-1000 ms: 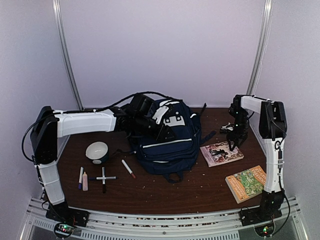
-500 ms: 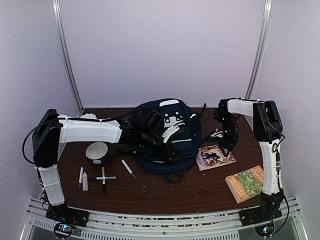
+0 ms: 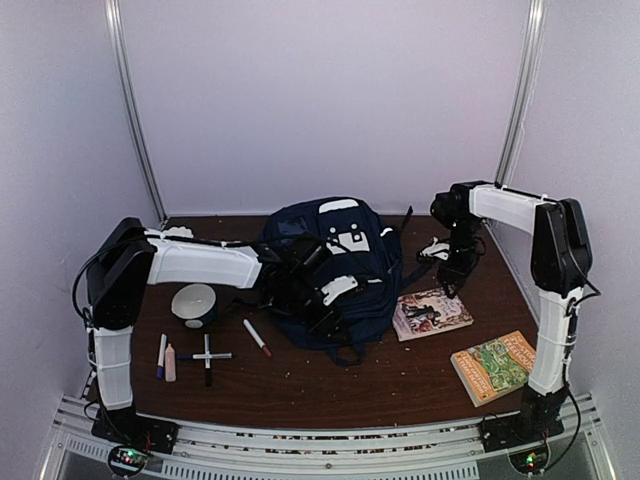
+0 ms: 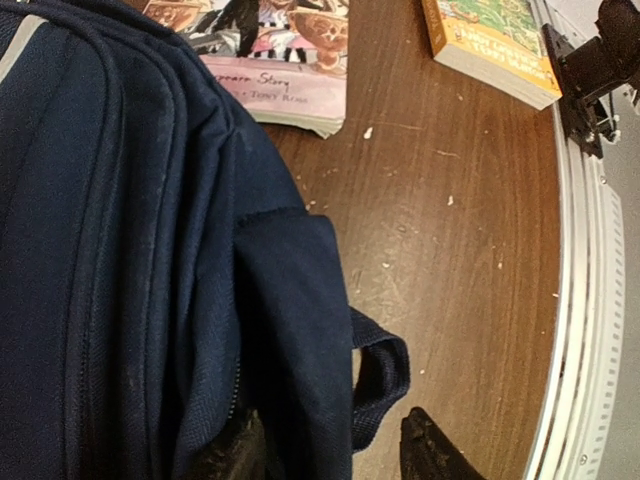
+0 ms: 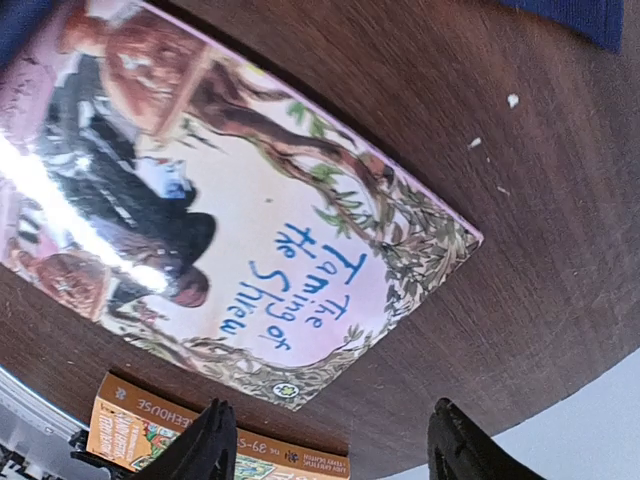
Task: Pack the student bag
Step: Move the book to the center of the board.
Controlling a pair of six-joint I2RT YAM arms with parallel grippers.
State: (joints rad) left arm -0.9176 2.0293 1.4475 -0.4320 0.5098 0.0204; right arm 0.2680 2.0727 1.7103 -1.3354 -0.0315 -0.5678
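The navy-blue student bag (image 3: 335, 262) lies in the middle of the table, white patches facing up. My left gripper (image 3: 335, 296) is at its near right side. In the left wrist view the bag (image 4: 120, 250) fills the left. My left gripper (image 4: 330, 455) is open, with a fold of bag fabric and a strap loop (image 4: 385, 370) between the jaws. My right gripper (image 3: 452, 288) is open and empty just above a pink book (image 3: 430, 312). In the right wrist view it (image 5: 325, 440) hangs over that book's (image 5: 220, 220) corner.
An orange-green book (image 3: 492, 365) lies at the near right and also shows in the right wrist view (image 5: 150, 435). A white bowl (image 3: 195, 303) stands left of the bag. Several markers (image 3: 207, 357) lie at the near left, one (image 3: 257, 337) close to the bag.
The bag has stayed lying about as it was. My left gripper has moved down to its near side. My right gripper rose off the pink book, which shifted slightly left.
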